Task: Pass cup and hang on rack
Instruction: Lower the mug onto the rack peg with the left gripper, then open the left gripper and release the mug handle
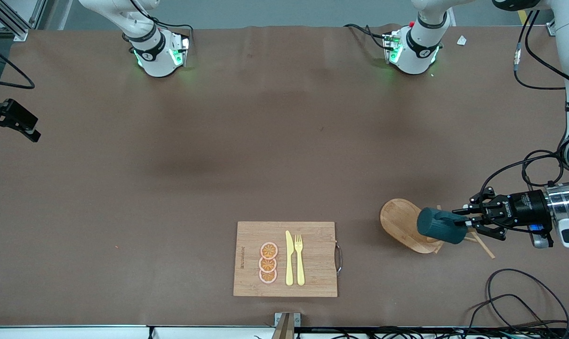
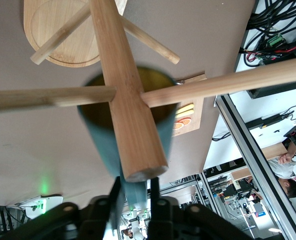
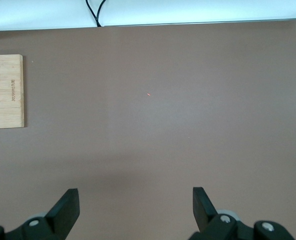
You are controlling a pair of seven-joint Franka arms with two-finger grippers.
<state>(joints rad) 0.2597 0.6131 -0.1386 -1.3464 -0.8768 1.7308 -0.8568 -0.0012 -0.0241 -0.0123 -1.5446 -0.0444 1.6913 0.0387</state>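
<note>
Your left end effector pinches the teal cup by its handle at the rack, toward the left arm's end of the worktop. If the handle isn't seated on a peg (hidden here), release could drop it; the right end effector waits open.

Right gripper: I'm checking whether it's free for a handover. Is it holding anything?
No: the right gripper has its jaws spread wide over bare table, nothing between them.

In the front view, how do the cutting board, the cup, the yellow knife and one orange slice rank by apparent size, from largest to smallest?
1. cutting board, clearly largest.
2. cup and yellow knife: unsure; the knife looks longer and thinner, and the cup is raised at the rack, nearer the camera.
3. orange slice, smallest.
</note>
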